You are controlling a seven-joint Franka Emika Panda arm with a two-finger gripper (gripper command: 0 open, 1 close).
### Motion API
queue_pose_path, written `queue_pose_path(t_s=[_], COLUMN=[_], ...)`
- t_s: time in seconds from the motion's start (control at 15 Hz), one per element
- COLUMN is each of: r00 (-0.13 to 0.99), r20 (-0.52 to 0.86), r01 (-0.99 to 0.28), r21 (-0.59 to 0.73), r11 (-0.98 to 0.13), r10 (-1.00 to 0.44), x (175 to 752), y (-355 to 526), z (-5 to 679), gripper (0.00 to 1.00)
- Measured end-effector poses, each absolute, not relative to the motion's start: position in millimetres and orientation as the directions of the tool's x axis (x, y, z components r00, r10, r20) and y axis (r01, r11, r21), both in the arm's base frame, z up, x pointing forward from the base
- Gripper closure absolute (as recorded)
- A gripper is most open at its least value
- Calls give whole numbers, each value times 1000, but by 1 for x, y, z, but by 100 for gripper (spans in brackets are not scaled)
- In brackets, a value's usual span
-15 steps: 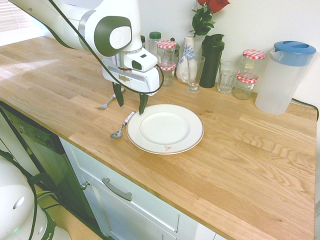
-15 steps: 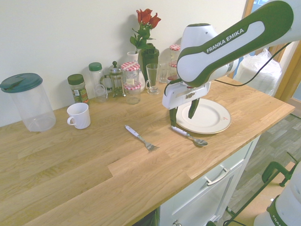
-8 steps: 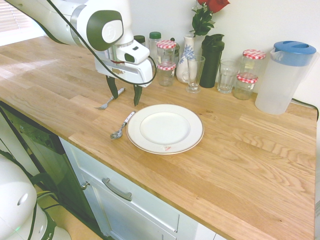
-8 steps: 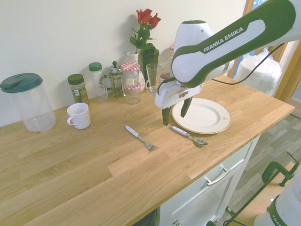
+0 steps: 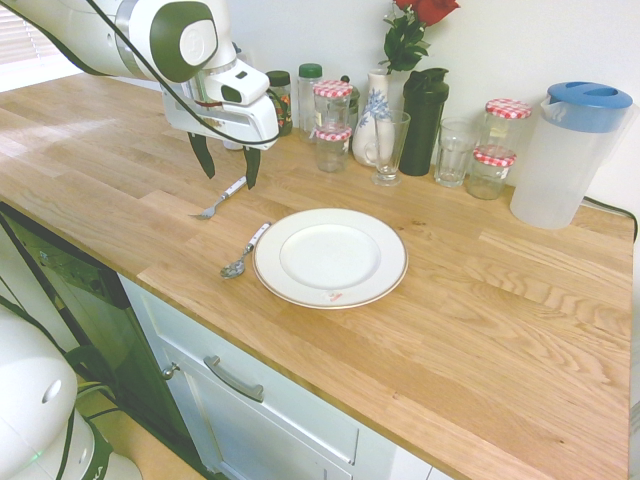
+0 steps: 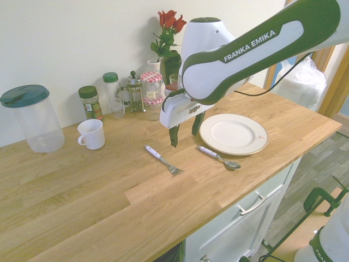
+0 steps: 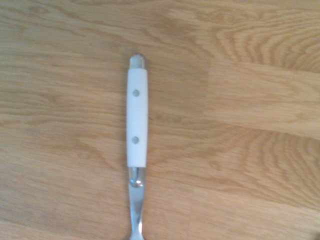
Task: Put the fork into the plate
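The fork (image 5: 218,200) lies flat on the wooden counter, left of the plate (image 5: 330,257); it also shows as the fork (image 6: 163,159) in the second exterior view. Its white riveted handle (image 7: 137,120) fills the middle of the wrist view. My gripper (image 5: 227,166) hangs open well above the counter, beside the fork, touching nothing. From the other side the gripper (image 6: 185,130) is above the counter between fork and plate (image 6: 233,134). The white plate holds nothing.
A spoon (image 5: 244,252) lies against the plate's left rim. Along the wall stand jars (image 5: 333,112), a vase with a rose (image 5: 380,110), a glass (image 5: 390,148), a dark bottle (image 5: 423,108) and a lidded pitcher (image 5: 565,150). A white mug (image 6: 91,134) sits further along.
The arm has swung away from the plate's edge and the spoon, toward the fork, and now hangs over the counter between fork and plate. The jaws stayed open. Fork, spoon and plate have not moved.
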State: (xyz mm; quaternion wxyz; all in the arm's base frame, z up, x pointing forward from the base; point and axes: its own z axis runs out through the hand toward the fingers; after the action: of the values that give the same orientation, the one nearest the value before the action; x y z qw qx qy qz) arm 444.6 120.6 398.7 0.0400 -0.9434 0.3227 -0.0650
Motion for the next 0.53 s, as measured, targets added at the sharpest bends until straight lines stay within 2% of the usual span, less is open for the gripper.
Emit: queue_pose_path(t_s=[0.53], r00=[789], r20=[106], r01=[-602], r21=[-63], r11=[-796], r10=[-605], x=[486], y=[179], z=[367], gripper=[0])
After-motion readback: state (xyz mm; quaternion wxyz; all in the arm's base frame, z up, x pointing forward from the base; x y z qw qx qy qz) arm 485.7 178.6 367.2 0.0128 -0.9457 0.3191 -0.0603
